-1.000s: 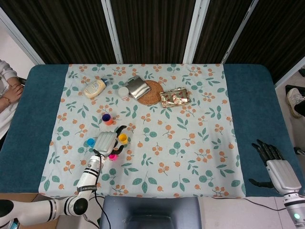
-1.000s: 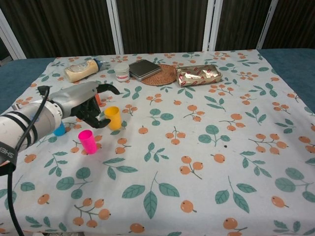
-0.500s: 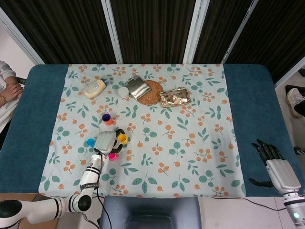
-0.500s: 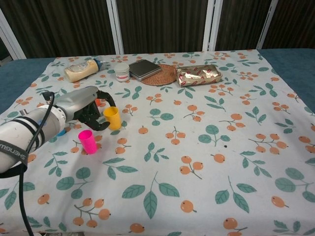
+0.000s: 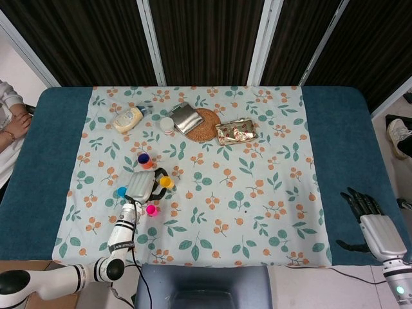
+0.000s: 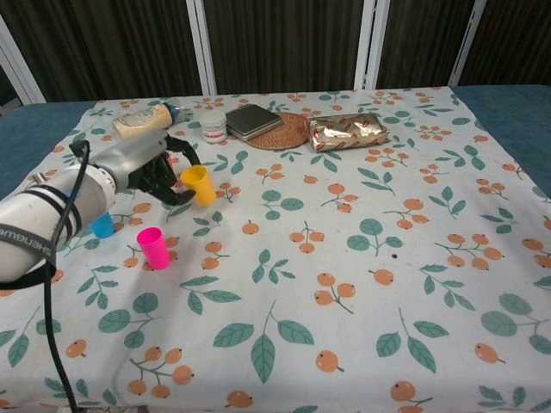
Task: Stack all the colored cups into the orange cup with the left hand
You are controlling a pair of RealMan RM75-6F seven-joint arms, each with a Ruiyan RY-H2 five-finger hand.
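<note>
My left hand [image 5: 141, 185] [image 6: 142, 163] grips a yellow cup [image 5: 166, 182] [image 6: 198, 183] and holds it tilted. The orange cup [image 5: 145, 160], with something dark blue inside, stands just beyond the hand in the head view; the chest view hides it behind the hand. A blue cup [image 5: 122, 191] [image 6: 103, 225] stands to the left of the hand. A pink cup [image 5: 152, 210] [image 6: 155, 248] stands nearer the front edge. My right hand [image 5: 370, 215] lies open at the table's far right edge, holding nothing.
Along the back stand a cream bottle [image 5: 127, 119] [image 6: 140, 123], a small white jar [image 5: 167, 125] [image 6: 213, 126], a dark flat case [image 5: 185, 118] [image 6: 253, 120] on a woven mat [image 5: 207, 127], and a gold foil packet [image 5: 236, 131] [image 6: 348, 131]. A person [image 5: 9, 122] sits at the left.
My left hand closed around the yellow cup and moved it a little farther back, toward the orange cup. The right hand stayed still.
</note>
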